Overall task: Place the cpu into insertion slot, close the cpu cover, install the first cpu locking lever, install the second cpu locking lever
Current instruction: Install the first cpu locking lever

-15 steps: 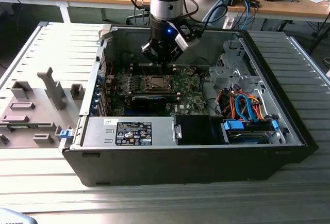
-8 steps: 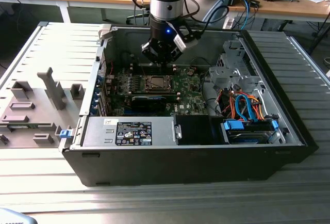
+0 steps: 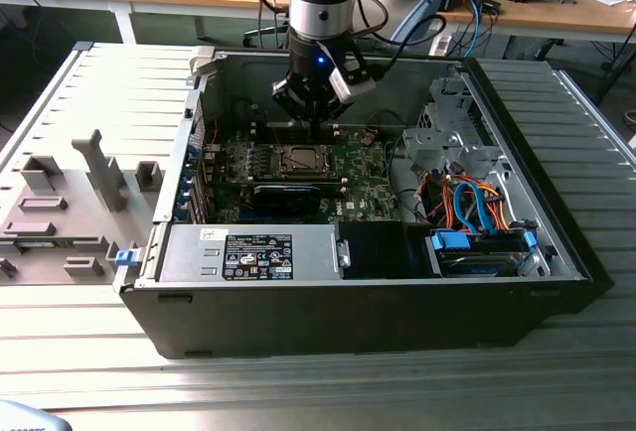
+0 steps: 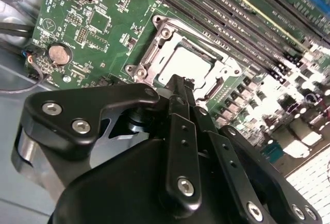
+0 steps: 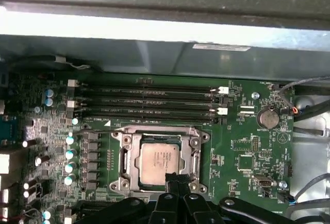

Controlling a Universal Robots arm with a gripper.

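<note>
The cpu [image 5: 161, 161] lies in the insertion slot [image 3: 298, 160], its silver-grey top showing in both wrist views [image 4: 183, 64]. The cpu cover [image 5: 129, 152] lies flat around it as a silver frame [image 4: 154, 46]. My gripper [image 5: 173, 178] hangs just above the socket, also seen from behind as the gripper [image 4: 178, 82]. Its black fingers are pressed together with nothing between them. In the exterior view the gripper [image 3: 310, 118] is inside the open computer case, above the green board. I cannot tell how the locking levers stand.
Long black memory slots [image 5: 149, 102] run beside the socket. A coin battery [image 5: 267, 116] sits on the board. The case's metal wall [image 3: 189, 143] stands on the exterior view's left; the drive cage and coloured cables [image 3: 467, 203] are on its right. A grey fixture [image 3: 99, 168] stands outside the case.
</note>
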